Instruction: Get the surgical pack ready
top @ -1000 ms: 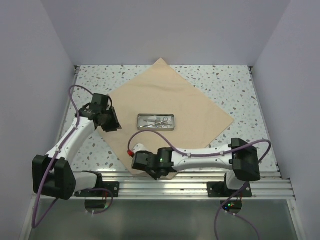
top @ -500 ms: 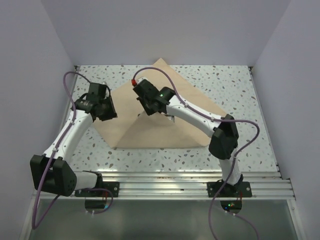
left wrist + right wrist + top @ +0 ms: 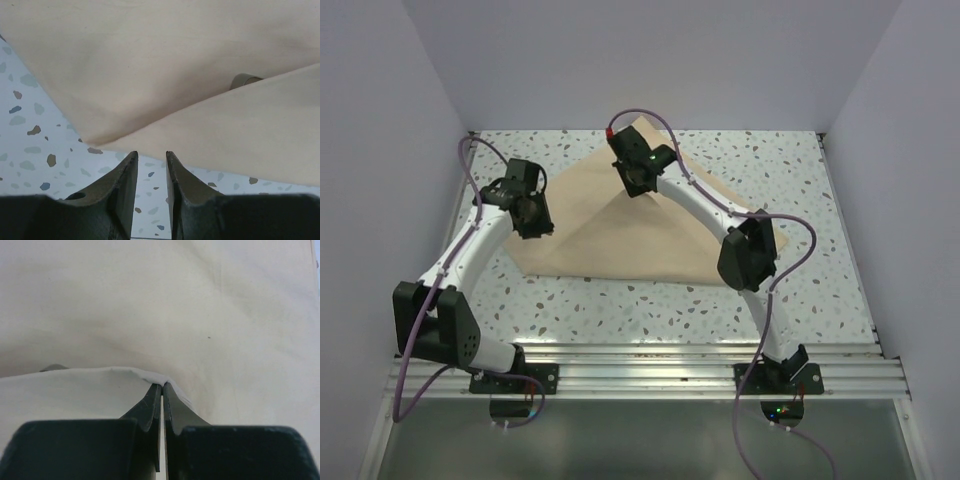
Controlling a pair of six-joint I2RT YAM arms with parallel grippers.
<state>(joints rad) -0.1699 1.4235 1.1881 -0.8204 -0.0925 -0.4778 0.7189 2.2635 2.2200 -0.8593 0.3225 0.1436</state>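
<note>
Surgical pack (image 3: 620, 240): our right gripper (image 3: 642, 188), clamped on its flap, is pulling it farther back than before; fold running left-right; left gripper (image 3: 532, 222) hovering parted beside its left corner.

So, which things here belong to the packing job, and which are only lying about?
Belonging to the job:
surgical pack wrap, partly folded over
right gripper, shut on a corner of the wrap
left gripper, open, holding nothing, just short of the wrap's left corner

Only there:
speckled table
metal rail at the near edge
</note>
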